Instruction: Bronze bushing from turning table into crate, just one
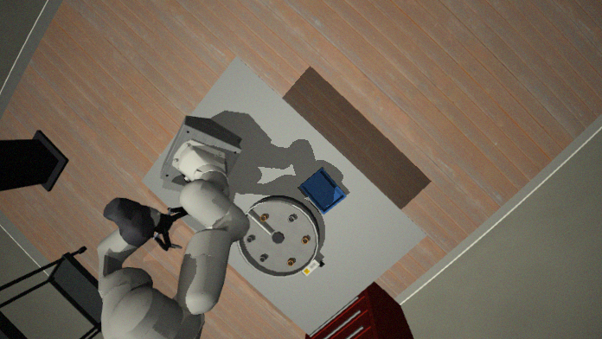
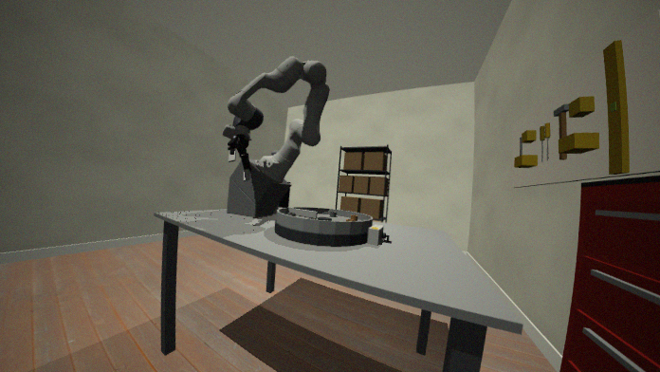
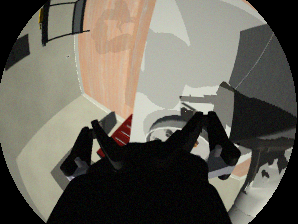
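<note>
We are cataloguing one grey rectangular table [image 1: 372, 242] [image 2: 427, 266] [image 3: 165, 60], matte-topped, standing on dark legs. On its top we are listing: one arm base [image 1: 170, 162] [image 2: 242, 195], grey, wedge-shaped, near one end; one round turning table [image 1: 281, 268] [image 2: 322, 232] [image 3: 159, 126], grey-rimmed, with a small pale box [image 1: 310, 267] [image 2: 375, 235] sitting at its rim; one blue open crate [image 1: 335, 205], lying just beside the turning table.
</note>
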You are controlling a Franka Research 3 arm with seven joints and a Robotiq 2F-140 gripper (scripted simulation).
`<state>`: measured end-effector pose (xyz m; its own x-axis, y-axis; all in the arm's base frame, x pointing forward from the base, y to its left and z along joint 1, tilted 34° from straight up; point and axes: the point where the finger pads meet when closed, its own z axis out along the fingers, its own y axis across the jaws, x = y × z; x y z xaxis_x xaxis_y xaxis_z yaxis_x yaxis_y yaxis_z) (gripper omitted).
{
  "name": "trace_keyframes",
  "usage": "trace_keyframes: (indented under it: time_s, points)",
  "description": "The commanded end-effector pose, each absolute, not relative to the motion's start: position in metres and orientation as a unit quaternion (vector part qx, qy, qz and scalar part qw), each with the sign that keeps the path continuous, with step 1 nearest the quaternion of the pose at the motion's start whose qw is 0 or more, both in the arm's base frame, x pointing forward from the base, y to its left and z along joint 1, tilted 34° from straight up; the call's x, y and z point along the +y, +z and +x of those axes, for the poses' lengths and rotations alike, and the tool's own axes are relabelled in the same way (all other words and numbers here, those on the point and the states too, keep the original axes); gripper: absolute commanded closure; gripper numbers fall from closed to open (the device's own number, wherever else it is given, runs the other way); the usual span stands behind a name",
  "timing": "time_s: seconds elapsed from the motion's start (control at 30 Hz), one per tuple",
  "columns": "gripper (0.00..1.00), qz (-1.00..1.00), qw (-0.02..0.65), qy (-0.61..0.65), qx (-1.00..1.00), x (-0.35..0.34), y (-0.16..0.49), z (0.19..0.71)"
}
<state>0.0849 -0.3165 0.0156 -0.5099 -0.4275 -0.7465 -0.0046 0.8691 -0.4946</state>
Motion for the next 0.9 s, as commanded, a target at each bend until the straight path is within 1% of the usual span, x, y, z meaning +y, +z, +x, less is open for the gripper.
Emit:
trace_keyframes:
  time_s: [0.0,0.13,0.87]
  points:
    - [0.00,-0.104,0.471,-0.205,0.852,-0.324,0.014,0.085]
    - [0.00,-0.051,0.453,-0.178,0.872,-0.341,0.014,0.086]
    - [0.00,0.070,0.423,-0.137,0.893,-0.374,0.023,0.094]
